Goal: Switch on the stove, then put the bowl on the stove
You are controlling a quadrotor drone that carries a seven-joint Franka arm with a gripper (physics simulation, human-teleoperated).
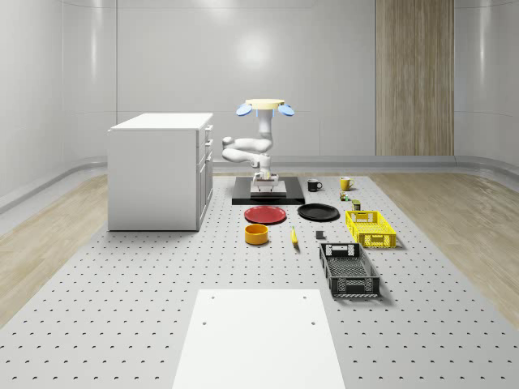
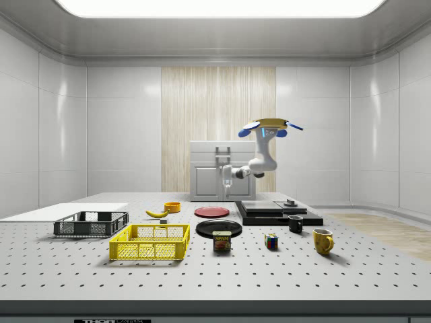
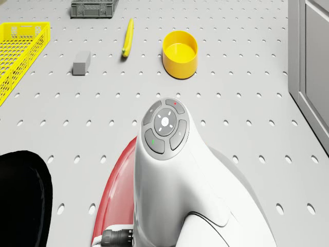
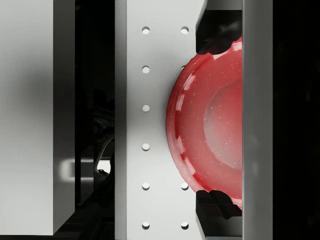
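Hovering above the stove [image 1: 268,194], the drone [image 1: 265,106] hangs parted fingers [image 4: 27,120] near the red plate [image 1: 265,214].

- The place is a simulated robotics test room, more lab than home: smooth pale wall panels [image 2: 47,128] with rounded corners and one broad light panel [image 2: 222,7] in the ceiling.
- A large grey tabletop [image 1: 122,300] drilled with a regular grid of holes, like an optical bench, carries everything.
- Kitchen props sit on it as test pieces: a flat black stove [image 1: 243,194], a white cabinet [image 1: 154,174], plates, mugs and crates.
- A wood-look strip [image 1: 413,77] breaks the far wall.
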